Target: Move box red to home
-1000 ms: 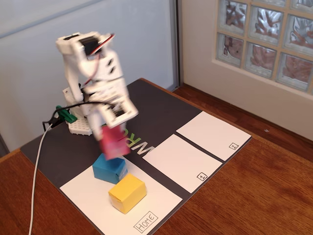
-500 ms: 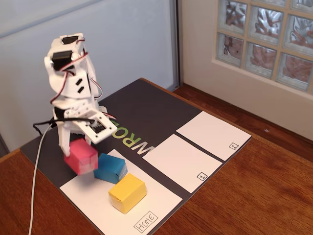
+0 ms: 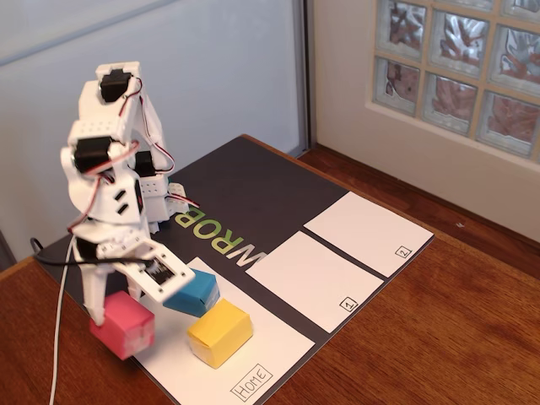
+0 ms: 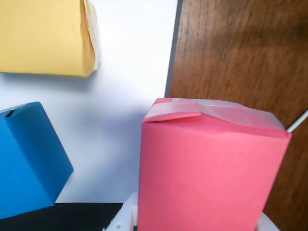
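Fixed view: the gripper [image 3: 118,314] clamps the one red box [image 3: 126,326] at the left corner of the Home sheet [image 3: 278,350], partly over the wooden table [image 3: 439,321]. One blue box [image 3: 195,293] and one yellow box [image 3: 219,332] sit on Home. Two smaller white rectangles [image 3: 314,278] lie beyond.

Wrist view: the red box [image 4: 207,173] straddles Home's [image 4: 134,72] edge; the blue box [image 4: 26,159] and yellow box [image 4: 45,36] lie left of it.
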